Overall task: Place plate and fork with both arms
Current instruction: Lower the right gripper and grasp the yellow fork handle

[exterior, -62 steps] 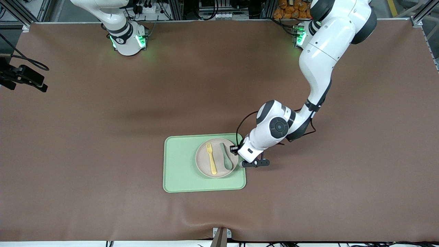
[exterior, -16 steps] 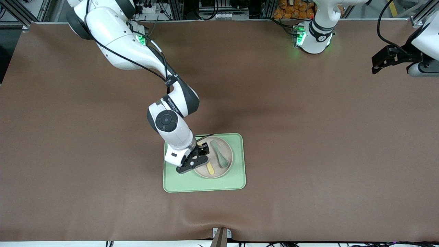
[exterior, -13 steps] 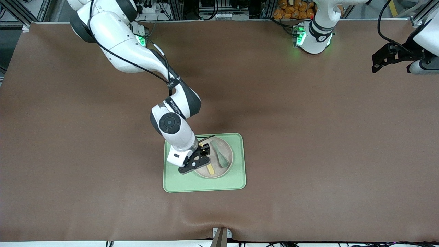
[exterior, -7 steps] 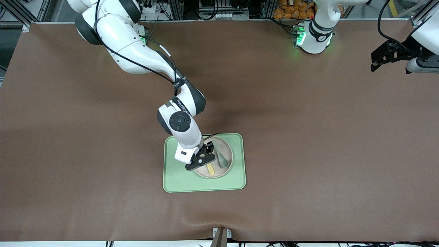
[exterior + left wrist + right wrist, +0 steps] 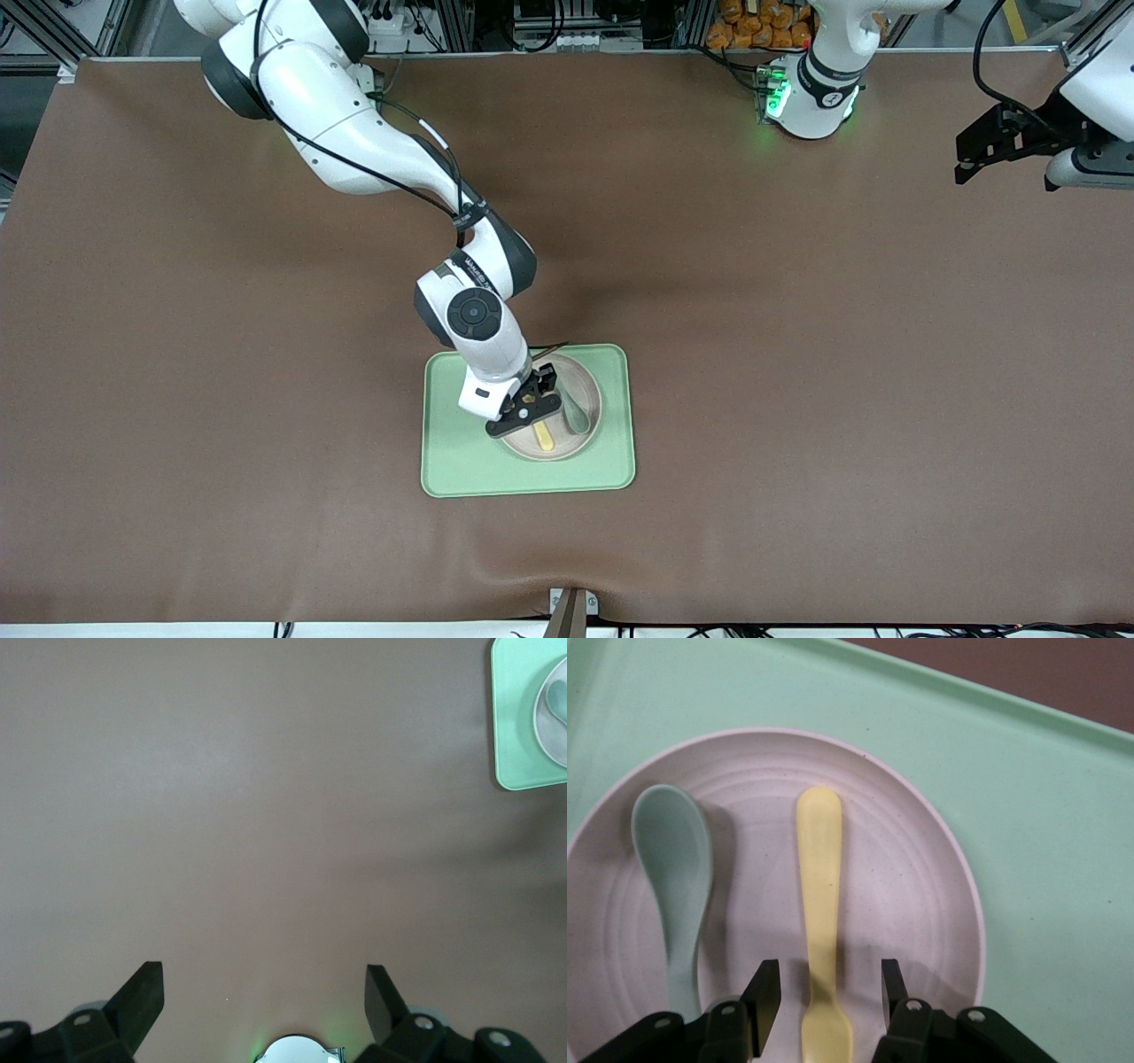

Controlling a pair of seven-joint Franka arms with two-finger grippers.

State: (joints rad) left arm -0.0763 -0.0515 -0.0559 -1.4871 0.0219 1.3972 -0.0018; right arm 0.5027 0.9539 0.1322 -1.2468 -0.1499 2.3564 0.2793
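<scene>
On the plate [image 5: 921,904], the right gripper [image 5: 830,997] straddles the fork [image 5: 819,904], jaws part-open and holding nothing, and may nudge the spoon [image 5: 678,895] just beside the fork; the left gripper [image 5: 263,1001] waits wide open, well apart from the plate.

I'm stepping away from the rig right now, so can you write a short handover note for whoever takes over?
Right gripper: down over the plate, jaws open on either side of the fork, not yet gripping it.
Left gripper: jaws open, holding nothing, waiting over bare table at the left arm's end.
Things: the plate sits on the green tray; the fork and a spoon lie side by side on the plate.
Done: right gripper lined up on the fork.
Left: grip the fork, lift it out and place it; the plate has already been placed on the tray.
</scene>
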